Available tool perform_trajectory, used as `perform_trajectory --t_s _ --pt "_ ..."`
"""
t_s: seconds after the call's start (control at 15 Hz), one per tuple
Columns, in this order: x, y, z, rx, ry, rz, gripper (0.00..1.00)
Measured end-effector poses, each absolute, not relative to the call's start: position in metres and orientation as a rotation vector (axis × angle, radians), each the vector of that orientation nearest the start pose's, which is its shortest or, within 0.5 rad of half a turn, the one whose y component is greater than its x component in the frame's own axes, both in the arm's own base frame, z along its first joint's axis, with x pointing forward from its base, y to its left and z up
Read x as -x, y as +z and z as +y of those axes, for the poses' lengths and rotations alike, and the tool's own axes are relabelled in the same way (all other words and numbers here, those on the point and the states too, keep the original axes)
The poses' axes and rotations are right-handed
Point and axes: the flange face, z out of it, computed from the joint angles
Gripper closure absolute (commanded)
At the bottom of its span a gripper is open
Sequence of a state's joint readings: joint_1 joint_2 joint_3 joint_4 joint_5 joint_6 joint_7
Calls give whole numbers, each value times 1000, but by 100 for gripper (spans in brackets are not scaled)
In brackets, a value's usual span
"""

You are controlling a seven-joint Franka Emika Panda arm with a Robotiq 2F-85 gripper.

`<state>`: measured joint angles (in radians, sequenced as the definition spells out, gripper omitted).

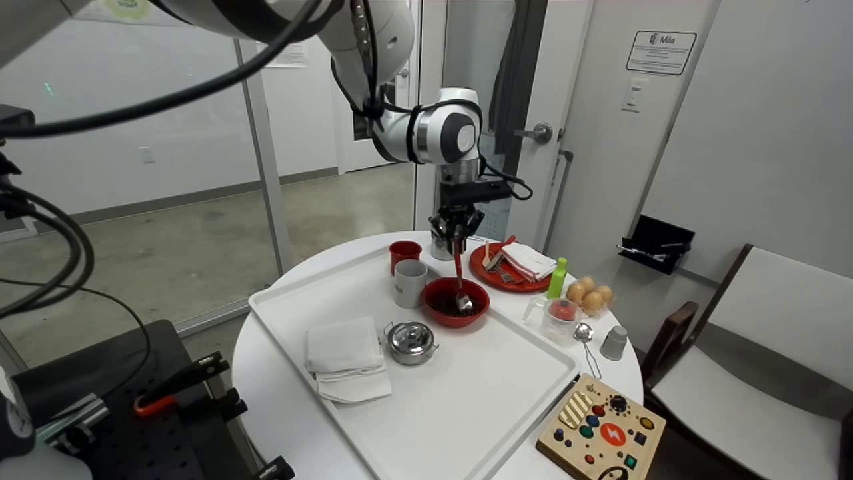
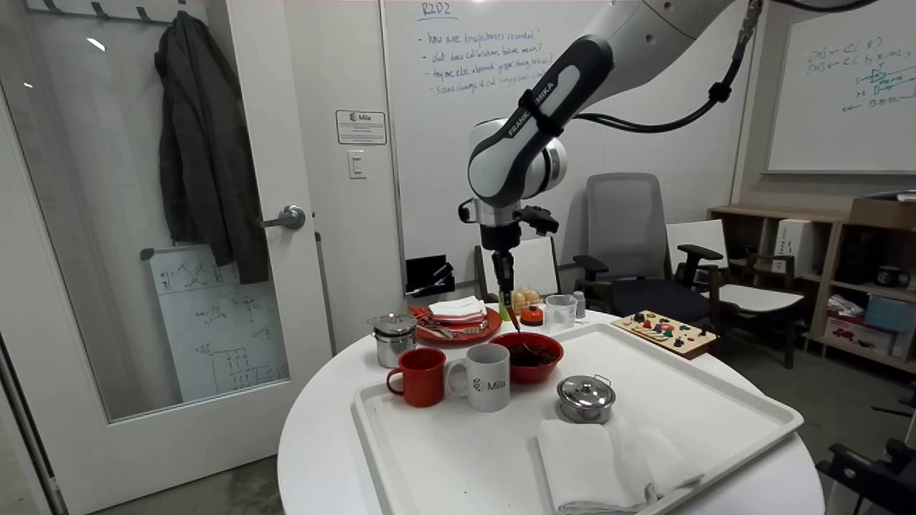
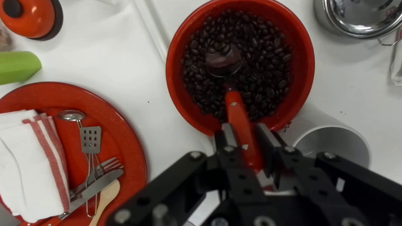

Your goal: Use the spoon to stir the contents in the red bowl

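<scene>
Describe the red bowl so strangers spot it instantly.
On the round table lies a white tray. Near its edge, beside the gray mug, stands the red bowl. Wider than the red mug, deeper than the red plate, it holds coffee beans.

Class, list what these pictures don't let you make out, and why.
Floor of the red bowl: wrist view, covered by dark beans.
Whatever lies under the spoon: wrist view, hidden by the spoon itself.
Rest of the green bottle: wrist view, cut off by the left edge.
Small print on the wall sign: both exterior views, too small.
</scene>
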<state>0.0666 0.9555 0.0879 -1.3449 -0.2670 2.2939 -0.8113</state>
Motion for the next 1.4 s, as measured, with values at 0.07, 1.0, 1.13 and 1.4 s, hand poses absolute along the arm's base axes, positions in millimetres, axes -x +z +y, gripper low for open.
perform_trajectory --t_s 0.07,1.0,1.13,1.4 --pt "-732 146 94 2775 69 -1716 86" --pt "-749 139 129 2708 43 -1825 86" --pt "-747 136 135 2696 52 -1832 86" --pt "-743 130 140 2681 69 -1836 86"
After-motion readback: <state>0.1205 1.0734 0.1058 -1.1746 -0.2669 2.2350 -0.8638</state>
